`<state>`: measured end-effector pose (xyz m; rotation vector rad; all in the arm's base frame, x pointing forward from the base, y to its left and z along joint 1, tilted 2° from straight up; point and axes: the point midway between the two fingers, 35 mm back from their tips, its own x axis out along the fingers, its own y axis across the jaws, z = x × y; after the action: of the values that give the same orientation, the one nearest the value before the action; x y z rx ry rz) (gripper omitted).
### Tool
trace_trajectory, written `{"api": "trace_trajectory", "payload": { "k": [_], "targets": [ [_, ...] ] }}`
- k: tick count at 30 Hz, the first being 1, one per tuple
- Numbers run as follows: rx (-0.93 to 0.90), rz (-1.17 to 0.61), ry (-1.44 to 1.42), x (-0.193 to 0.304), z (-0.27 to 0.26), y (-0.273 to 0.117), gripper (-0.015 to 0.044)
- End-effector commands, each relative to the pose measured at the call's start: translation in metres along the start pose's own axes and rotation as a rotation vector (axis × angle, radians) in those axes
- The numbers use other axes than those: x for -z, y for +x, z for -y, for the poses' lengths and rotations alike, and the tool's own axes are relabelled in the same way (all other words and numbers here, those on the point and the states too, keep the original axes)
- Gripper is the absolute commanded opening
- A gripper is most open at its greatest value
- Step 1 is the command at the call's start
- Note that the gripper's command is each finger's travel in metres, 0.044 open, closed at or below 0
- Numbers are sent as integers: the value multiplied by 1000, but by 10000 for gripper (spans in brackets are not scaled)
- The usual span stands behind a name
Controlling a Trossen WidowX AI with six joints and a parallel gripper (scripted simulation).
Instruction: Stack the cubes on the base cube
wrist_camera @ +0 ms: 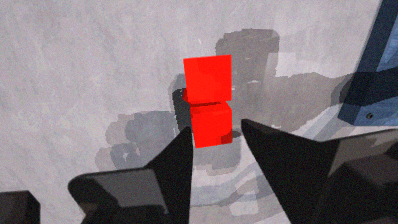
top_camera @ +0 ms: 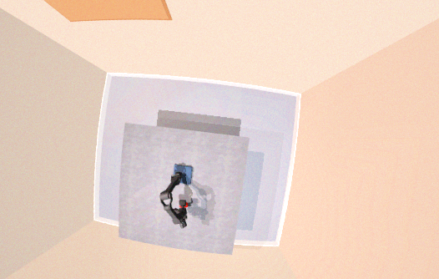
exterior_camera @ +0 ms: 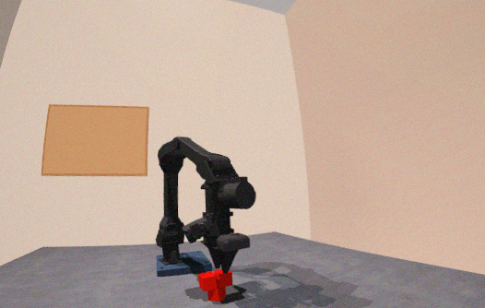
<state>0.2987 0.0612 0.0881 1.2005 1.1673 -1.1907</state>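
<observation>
Two bright red loose cubes rest on top of the darker red base cube (exterior_camera: pixel 217 294), corner to corner. In the wrist view the far cube (wrist_camera: pixel 207 77) (exterior_camera: pixel 207 280) and the near cube (wrist_camera: pixel 211 125) (exterior_camera: pixel 225 278) hide most of the base; only dark slivers of the base (wrist_camera: pixel 228 138) show. My gripper (wrist_camera: pixel 216 127) (exterior_camera: pixel 224 268) (top_camera: pixel 184 205) points straight down over the near cube. Its fingers straddle that cube, and a narrow gap shows on the right side. The gripper is open.
The arm stands on a blue mounting plate (exterior_camera: pixel 183 266) (top_camera: pixel 186 172) (wrist_camera: pixel 372 75) just behind the cubes. All sits on a grey table top (top_camera: pixel 148 167) (exterior_camera: pixel 85 277). An orange panel (exterior_camera: pixel 95 139) hangs on the back wall.
</observation>
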Motion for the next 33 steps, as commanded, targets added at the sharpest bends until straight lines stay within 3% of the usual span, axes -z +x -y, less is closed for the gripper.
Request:
{"api": "trace_trajectory", "payload": {
  "k": [1,33],
  "targets": [
    [-11,-2,2,1,-3,-8,205],
    [-11,-2,2,1,-2,-46,205]
  ]
}}
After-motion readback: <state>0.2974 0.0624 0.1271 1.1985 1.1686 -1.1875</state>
